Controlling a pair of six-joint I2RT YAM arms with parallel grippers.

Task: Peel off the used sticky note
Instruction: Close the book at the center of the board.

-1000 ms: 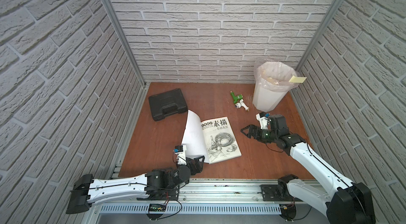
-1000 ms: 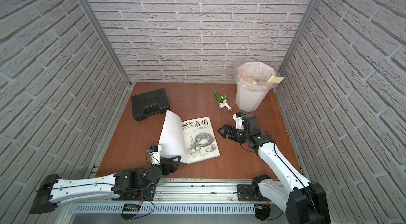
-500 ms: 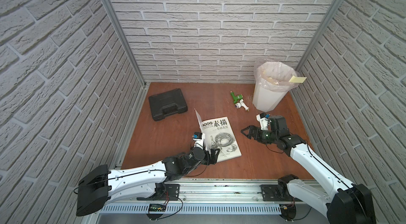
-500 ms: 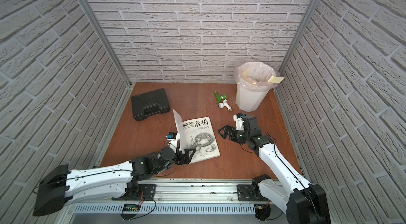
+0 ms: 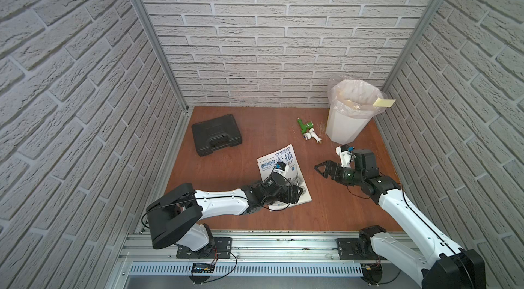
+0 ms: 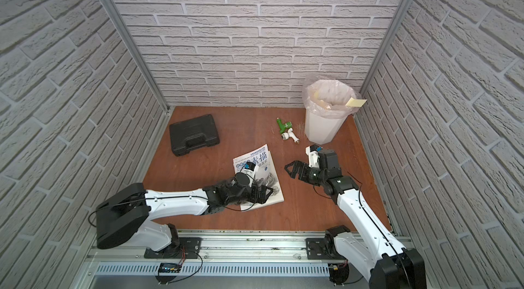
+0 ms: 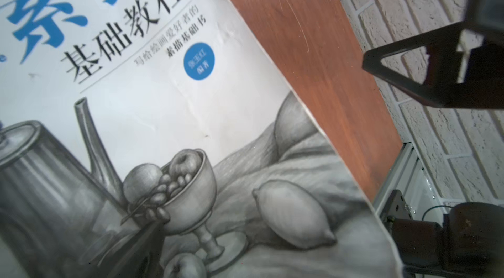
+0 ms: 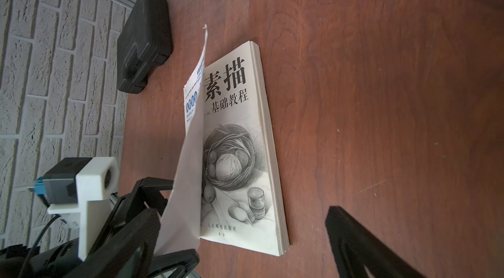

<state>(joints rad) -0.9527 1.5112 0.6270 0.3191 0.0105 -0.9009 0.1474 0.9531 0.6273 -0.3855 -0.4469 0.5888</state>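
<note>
The pale yellow paper sticky note (image 5: 384, 102) clings to the liner at the rim of the white plastic waste bin (image 5: 343, 128), seemingly outside it, so it could drop onto the brown wooden tabletop (image 5: 340, 211). The left gripper (image 5: 296, 194), jaws wide and empty, lies over the white sketching book (image 5: 269, 161), whose unheld cover may spring up. The right gripper (image 5: 321, 170) hovers nearby, wide and empty.

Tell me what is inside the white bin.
A clear liner lines the white bin. A yellow sticky note sticks out from its rim, and yellowish paper shows against the liner inside. The bottom is hidden by the bin's wall.
</note>
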